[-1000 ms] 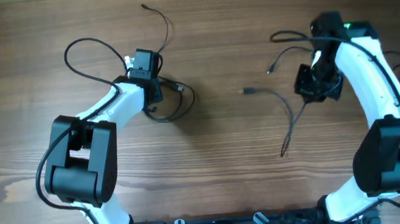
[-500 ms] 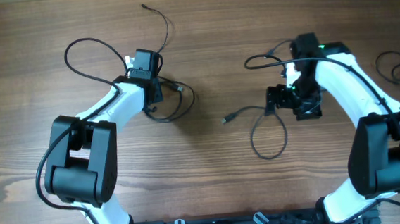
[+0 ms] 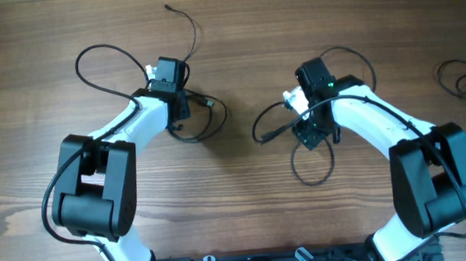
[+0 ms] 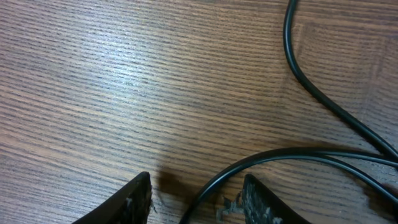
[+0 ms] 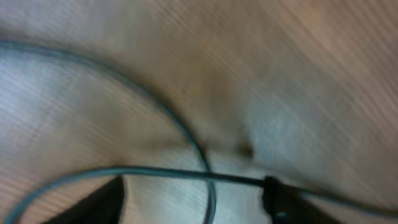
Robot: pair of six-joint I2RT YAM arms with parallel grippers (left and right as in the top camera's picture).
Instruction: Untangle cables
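Checked the overhead shot first. Found one thin black flexible cord [image 3: 100,48] making a big open loop at the far left of the brown wood-grain tabletop [image 3: 242,31], then running over the white-and-black left arm [image 3: 129,117]. Noticed a second thin black cord with a small plug tip [image 3: 190,26] trailing toward the far edge, just right of that wrist. Caught the left gripper [image 4: 199,200] down low over the wood with jaws spread, clamping nothing, just straddling a strand from the small black coil [image 3: 222,119] beside it. Spotted, mid-table, another thin black cord in loose loops [image 3: 312,184] lying around and under the right gripper [image 3: 309,133]. Squinted at the right wrist view, badly smeared, but made out both fingers [image 5: 102,199] apart with a cord lying across between them, so no pinch there either. Saw one more black cord tangle [image 3: 460,82] at the far right edge, well apart.
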